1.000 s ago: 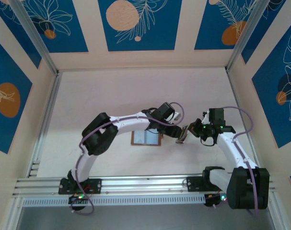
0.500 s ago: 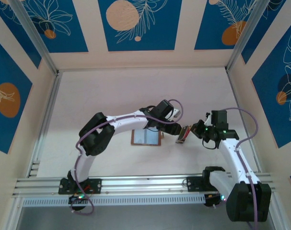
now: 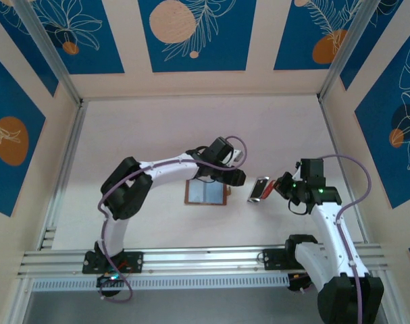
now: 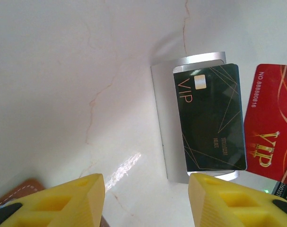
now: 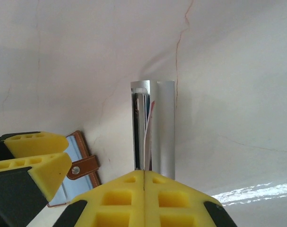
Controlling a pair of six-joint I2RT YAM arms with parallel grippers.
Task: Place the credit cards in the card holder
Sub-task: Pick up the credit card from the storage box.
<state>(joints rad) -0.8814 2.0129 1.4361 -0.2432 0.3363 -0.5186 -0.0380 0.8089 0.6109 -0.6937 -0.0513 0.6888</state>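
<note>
Item: credit cards (image 3: 259, 190), 2 pcs, w/ a silver metal sleeve (image 4: 164, 123). Sleeve and dark card on the table (image 3: 157, 135), right of centre; red card pinched at one end by the right gripper (image 3: 272, 189), fingers clenched tight on it. Dark green card (image 4: 210, 118): glossy, thin gold lines, "VIP", small chip, rounded corners, lies on the sleeve. Red card (image 4: 271, 127): gold "VIP", white no. along one edge, offset to one side of the dark one. Sleeve: brushed metal, flat, rectangular; edge-on in the right wrist view. Left gripper (image 3: 237, 178): yellow ribbed fingers (image 4: 77, 196) spread, nothing betw. them, just beside the stack but apart from it. Card holder (image 3: 206, 193): brown leather, white stitching, snap tab (image 5: 86, 165) w/ metal stud, blue-grey inner pockets; lies open and flat approx. mid-table, under the left wrist. Change vs. 1 s ago: left gripper was up against the stack, now drawn back toward the left edge; right gripper has shifted toward the right edge, and the red card is now drawn away from the sleeve. Card holder unmoved.
</note>
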